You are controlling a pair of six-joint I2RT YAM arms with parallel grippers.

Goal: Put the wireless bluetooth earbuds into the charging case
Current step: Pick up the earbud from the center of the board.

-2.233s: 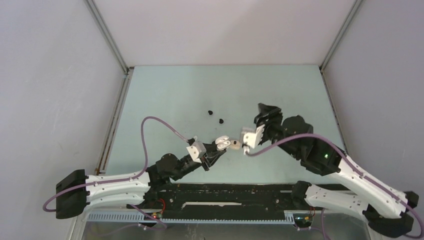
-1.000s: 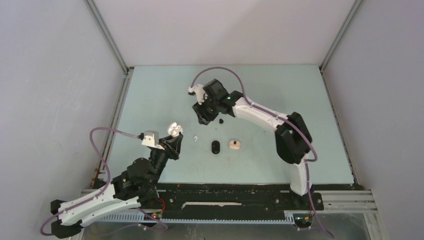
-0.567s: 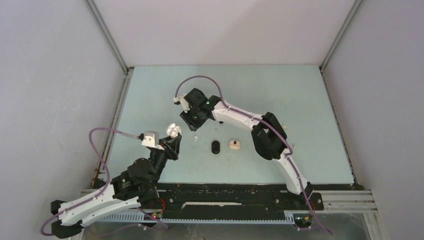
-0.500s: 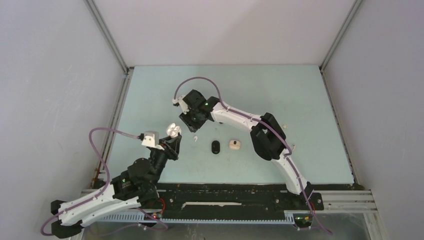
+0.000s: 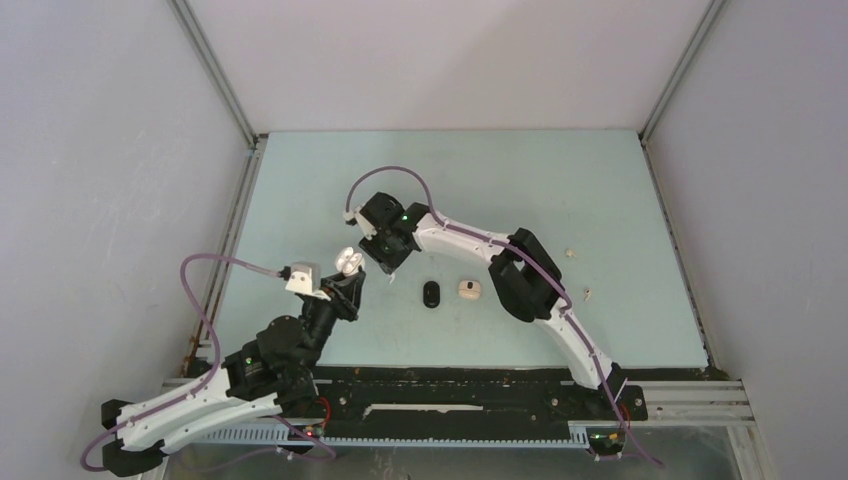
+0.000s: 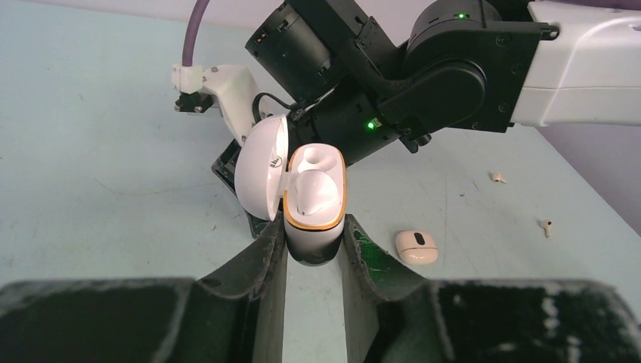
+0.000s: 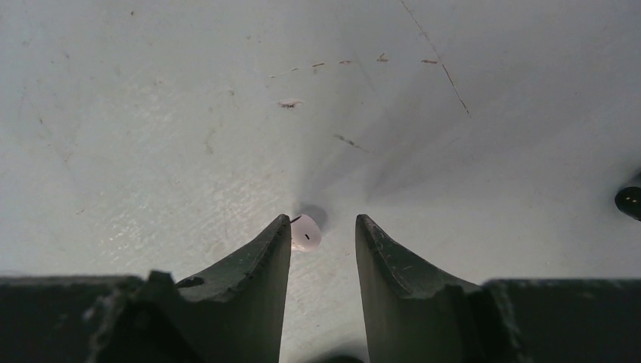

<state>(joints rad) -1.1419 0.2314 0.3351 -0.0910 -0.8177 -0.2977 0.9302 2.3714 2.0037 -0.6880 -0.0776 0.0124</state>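
Note:
My left gripper (image 6: pixel 314 243) is shut on the open charging case (image 6: pixel 314 204), white with a gold rim and its lid tipped left. A pale shape lies in one socket. The top view shows this case (image 5: pixel 347 262) held up at the left. My right gripper (image 7: pixel 323 223) points down at the table, open, with a small white earbud (image 7: pixel 306 232) between its tips, against the left fingertip (image 7: pixel 283 227). In the top view the right gripper (image 5: pixel 387 260) hangs just right of the held case. Two more pale earbuds (image 5: pixel 570 253) (image 5: pixel 588 294) lie far right.
A closed black case (image 5: pixel 431 293) and a closed cream case (image 5: pixel 471 289) lie side by side mid-table. The left wrist view shows that cream case (image 6: pixel 416 246) near its right finger. A black earbud (image 7: pixel 630 200) sits at the right wrist view's right edge. Metal rails line both sides.
The right arm has swung left and nearer, from the black buds to over the white earbud, and its jaws have narrowed a little. The left arm has moved left with the case.

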